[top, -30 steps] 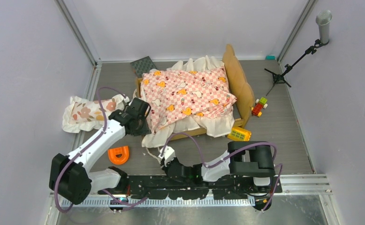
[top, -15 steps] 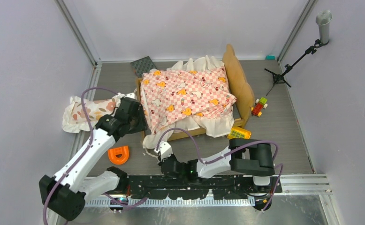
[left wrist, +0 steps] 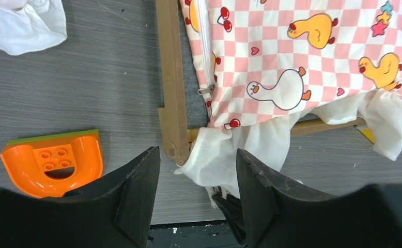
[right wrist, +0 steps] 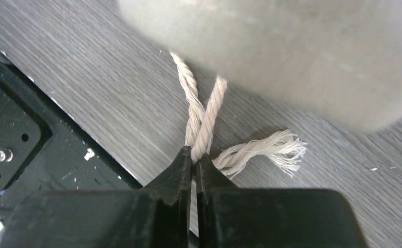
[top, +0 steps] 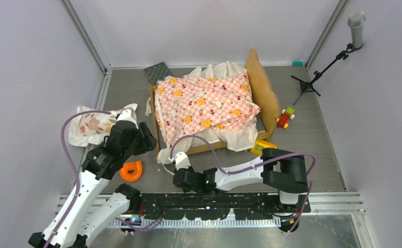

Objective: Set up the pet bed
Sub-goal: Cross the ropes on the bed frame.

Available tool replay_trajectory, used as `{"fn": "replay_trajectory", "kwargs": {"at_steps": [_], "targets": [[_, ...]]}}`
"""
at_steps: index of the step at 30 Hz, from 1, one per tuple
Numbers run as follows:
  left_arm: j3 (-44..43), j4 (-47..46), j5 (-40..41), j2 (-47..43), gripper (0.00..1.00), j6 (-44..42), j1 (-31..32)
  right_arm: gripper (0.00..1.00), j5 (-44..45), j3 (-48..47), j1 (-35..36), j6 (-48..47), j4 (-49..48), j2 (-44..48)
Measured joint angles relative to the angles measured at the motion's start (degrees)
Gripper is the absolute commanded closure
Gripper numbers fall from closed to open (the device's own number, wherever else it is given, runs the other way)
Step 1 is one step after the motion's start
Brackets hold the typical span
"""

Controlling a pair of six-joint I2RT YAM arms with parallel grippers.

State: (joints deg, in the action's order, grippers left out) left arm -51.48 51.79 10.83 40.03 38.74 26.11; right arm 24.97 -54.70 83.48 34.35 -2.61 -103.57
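**L jaws wide & empty at bed corner; R pinching a cord**

Far L of the L gripper (top: 146, 138), a floral pillow (top: 93, 124) lies crumpled on the table (top: 312, 155). In the L wrist view only its white edge shows, up and L of the fingers (left wrist: 137, 196). Those fingers stand well apart w/ nothing btwn them. Just L of the L finger sits an orange U-shaped block (top: 130, 170), studs up, w/ a green strip along its far edge.

The pet bed (top: 263, 88) sits ahead and R of the L gripper, mid-table, wavy headboard on its R end. Straight ahead of the open jaws is the bed's near-L corner. There you can see the tan frame rail (left wrist: 170, 77) and, beside it, a narrow strip of dark grey mattress (left wrist: 191, 98). A pink-checkered sheet (top: 204, 106) w/ duck and cherry prints covers most of the bed. Its white ruffle (left wrist: 230, 155) spills over that corner.

The R gripper (right wrist: 194, 155) is low, just in front of the bed. Its tips are pinched tight on a white cord (right wrist: 204, 119). The cord is twisted and runs up under blurred pale cloth; a frayed end lies just R of the tips.

R of the R gripper, a yellow toy (top: 261, 147) touches the bed's near-R corner. A red-green toy (top: 285, 117) sits beside the headboard, and a black tripod (top: 318, 75) stands further R.
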Motion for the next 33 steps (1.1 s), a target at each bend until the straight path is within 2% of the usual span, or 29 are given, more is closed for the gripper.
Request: {"fn": "replay_trajectory", "kwargs": {"at_steps": [5,15,20,22,27,33], "targets": [[1.07,0.39,-1.31,1.84,0.43,0.02,0.00,0.72,-2.69,-2.10,-0.07,1.79,7.08,1.99],[3.54,0.37,-1.90,1.38,0.44,0.33,0.00,0.62,-12.50,-2.19,-3.39,5.27,13.14,8.41],[4.04,0.37,-1.90,1.05,0.44,1.20,0.00,0.60,-13.14,-1.62,-6.56,5.11,16.00,11.21],[4.46,0.35,-1.88,0.42,0.44,1.51,0.00,0.62,-12.66,-1.46,-8.31,4.44,16.98,11.91],[5.14,0.37,-1.90,-0.63,0.46,2.16,0.00,0.79,-10.93,-1.36,-12.02,1.60,17.70,10.99],[7.04,0.37,-1.92,-1.44,0.46,3.50,0.00,0.90,-9.73,-2.97,-12.57,-1.53,16.33,4.85]]}}
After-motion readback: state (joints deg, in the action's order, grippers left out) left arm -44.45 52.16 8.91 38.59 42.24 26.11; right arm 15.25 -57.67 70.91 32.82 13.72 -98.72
